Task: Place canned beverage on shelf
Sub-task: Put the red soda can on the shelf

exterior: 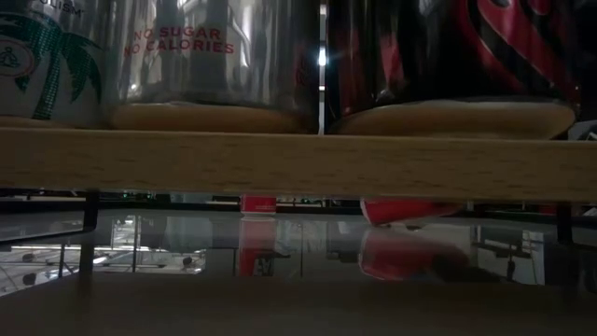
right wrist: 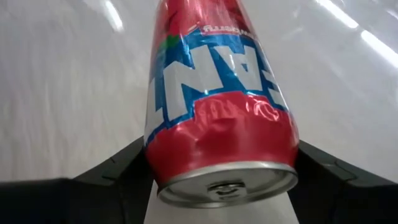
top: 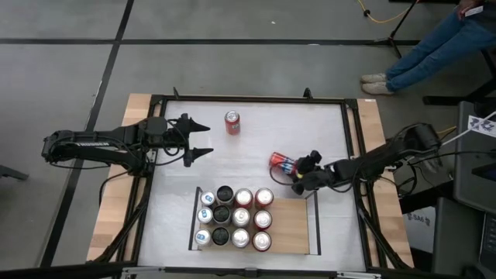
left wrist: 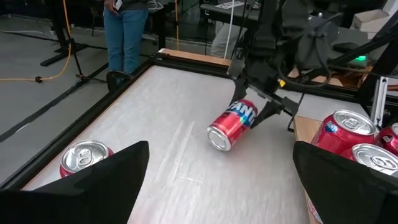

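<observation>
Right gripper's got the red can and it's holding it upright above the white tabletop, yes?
Not upright. The right gripper does grip the red can, but the can is tilted well over, as the left wrist view shows.

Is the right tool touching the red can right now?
Touching: the right wrist view shows the right tool with both fingers pressed against the red can.

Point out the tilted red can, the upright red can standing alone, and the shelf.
Tilted red can (left wrist: 231, 125): left wrist view, on its printed side wall.
Upright red can (top: 232, 122): high view, on its top.
Shelf (top: 291, 227): high view, on its bare wood.
</observation>
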Controlling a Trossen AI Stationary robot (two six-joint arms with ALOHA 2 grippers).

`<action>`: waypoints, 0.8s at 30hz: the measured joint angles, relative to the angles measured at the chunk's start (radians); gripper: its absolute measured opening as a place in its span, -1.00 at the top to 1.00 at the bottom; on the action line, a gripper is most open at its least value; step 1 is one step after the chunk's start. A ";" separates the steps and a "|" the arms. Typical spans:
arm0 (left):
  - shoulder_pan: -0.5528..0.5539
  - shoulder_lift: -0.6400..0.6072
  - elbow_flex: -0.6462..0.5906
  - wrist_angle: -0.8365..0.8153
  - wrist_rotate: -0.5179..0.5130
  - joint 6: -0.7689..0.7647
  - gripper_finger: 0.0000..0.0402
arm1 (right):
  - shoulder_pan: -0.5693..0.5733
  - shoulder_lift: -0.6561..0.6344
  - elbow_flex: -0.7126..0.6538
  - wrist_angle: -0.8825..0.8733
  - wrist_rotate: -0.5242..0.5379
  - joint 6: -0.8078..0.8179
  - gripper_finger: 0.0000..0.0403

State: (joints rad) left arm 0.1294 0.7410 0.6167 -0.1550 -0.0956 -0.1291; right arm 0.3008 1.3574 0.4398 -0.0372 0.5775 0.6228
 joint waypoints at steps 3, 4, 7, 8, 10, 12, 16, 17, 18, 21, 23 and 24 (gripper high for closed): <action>0.000 0.000 0.000 0.000 0.000 0.000 -0.94 | 0.000 -0.020 0.087 -0.190 -0.011 0.000 -0.38; 0.000 0.000 0.000 0.000 0.000 0.000 -0.94 | 0.000 -0.026 0.115 -0.250 -0.021 0.000 -0.38; 0.000 0.000 0.000 0.000 0.000 0.000 -0.94 | 0.000 -0.032 0.205 -0.415 -0.062 -0.001 -0.39; 0.000 0.000 0.000 0.000 0.000 0.000 -0.94 | 0.000 -0.032 0.236 -0.467 -0.075 -0.001 -0.39; 0.000 0.000 0.000 0.000 0.000 0.000 -0.94 | -0.002 -0.033 0.298 -0.569 -0.099 -0.004 -0.39; 0.000 0.000 0.000 0.000 0.000 0.000 -0.94 | -0.016 -0.033 0.360 -0.664 -0.135 -0.027 -0.38; 0.000 0.000 0.000 0.000 0.000 0.000 -0.94 | -0.077 -0.033 0.480 -0.804 -0.230 -0.101 -0.40; 0.000 0.000 0.000 0.000 0.000 0.000 -0.94 | -0.094 -0.033 0.507 -0.825 -0.253 -0.132 -0.40; 0.000 0.000 0.000 0.000 0.000 0.000 -0.94 | -0.113 -0.033 0.532 -0.844 -0.279 -0.163 -0.40; 0.000 0.000 0.000 0.000 0.000 0.000 -0.94 | -0.174 -0.033 0.600 -0.890 -0.351 -0.262 -0.39; 0.000 0.000 0.000 0.000 0.000 0.000 -0.94 | -0.215 -0.033 0.637 -0.912 -0.394 -0.334 -0.39; 0.000 0.000 0.000 0.000 0.000 0.000 -0.94 | -0.235 -0.032 0.654 -0.924 -0.411 -0.370 -0.39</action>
State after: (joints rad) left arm 0.1295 0.7411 0.6167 -0.1551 -0.0954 -0.1291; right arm 0.0656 1.3252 1.0934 -0.9610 0.1667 0.2528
